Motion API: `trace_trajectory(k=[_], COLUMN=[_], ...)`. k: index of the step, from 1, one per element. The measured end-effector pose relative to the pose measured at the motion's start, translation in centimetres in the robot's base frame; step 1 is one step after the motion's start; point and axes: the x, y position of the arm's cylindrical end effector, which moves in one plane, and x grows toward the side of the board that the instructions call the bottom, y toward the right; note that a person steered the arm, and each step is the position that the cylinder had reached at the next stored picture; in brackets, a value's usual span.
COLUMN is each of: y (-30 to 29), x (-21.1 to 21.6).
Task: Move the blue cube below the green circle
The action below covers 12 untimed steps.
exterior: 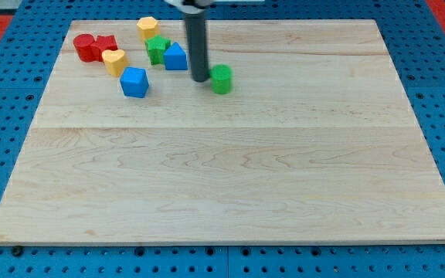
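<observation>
The blue cube [134, 82] lies on the wooden board at the upper left. The green circle [221, 79], a short cylinder, sits to its right near the view's top centre. My tip [200, 79] rests on the board just left of the green circle, almost touching it, and well to the right of the blue cube. The dark rod rises straight up from the tip and out of the view's top.
A second blue block [176, 56], triangular, and a green star-like block [157, 49] sit left of the rod. A yellow block [147, 28], another yellow block [114, 61] and two red blocks [84, 47] [104, 46] lie at the upper left.
</observation>
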Motion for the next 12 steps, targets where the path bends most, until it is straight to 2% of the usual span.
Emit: trace_trajectory(k=[1,2,3,5,6,8,9,10,11,12], y=[-1.1,-2.4,-4.9,-10.3,-14.5,-14.1,-18.4,-19.9,-16.7,-16.3], x=[2.1,2.1,-0.8,-2.3,0.0,0.6,3.0,3.5,3.4,3.9])
